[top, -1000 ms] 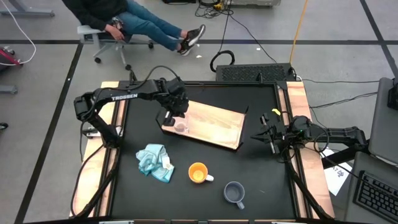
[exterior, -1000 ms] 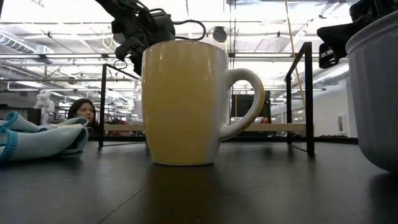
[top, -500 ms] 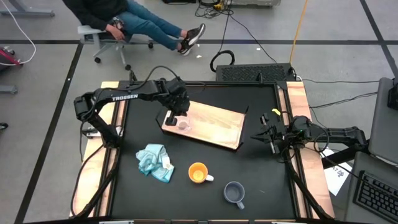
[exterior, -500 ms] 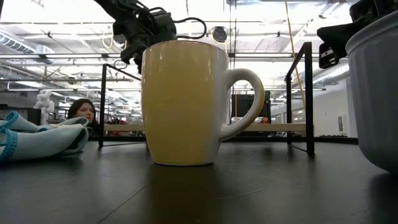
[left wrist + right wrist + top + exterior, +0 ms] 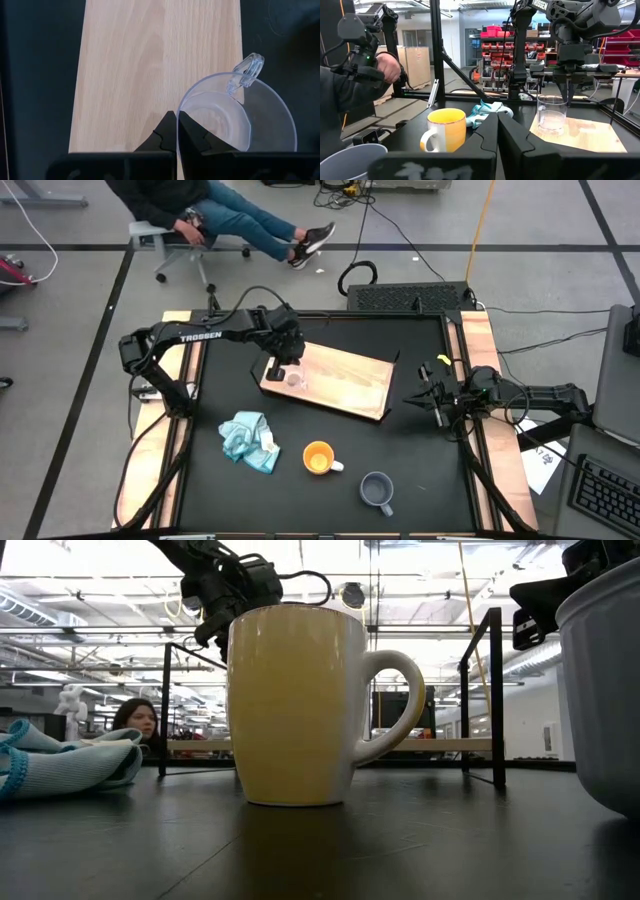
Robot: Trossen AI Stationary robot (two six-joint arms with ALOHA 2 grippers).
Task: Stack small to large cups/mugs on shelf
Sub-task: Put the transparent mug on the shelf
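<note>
High view shows me the left gripper pinched closed above the small clear glass cup, which stands on the pale wooden board at its nine o'clock end. My right gripper, closed, waits at three o'clock, empty.

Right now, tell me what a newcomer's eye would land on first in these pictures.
First, the left gripper hanging with shut jaws at the rim of the small clear glass cup, which stands on the wooden board near the left end. Next, the orange mug and the grey-blue mug waiting on the black table nearer the front, beside a crumpled light blue cloth. The right gripper rests shut at the table's right edge.
</note>
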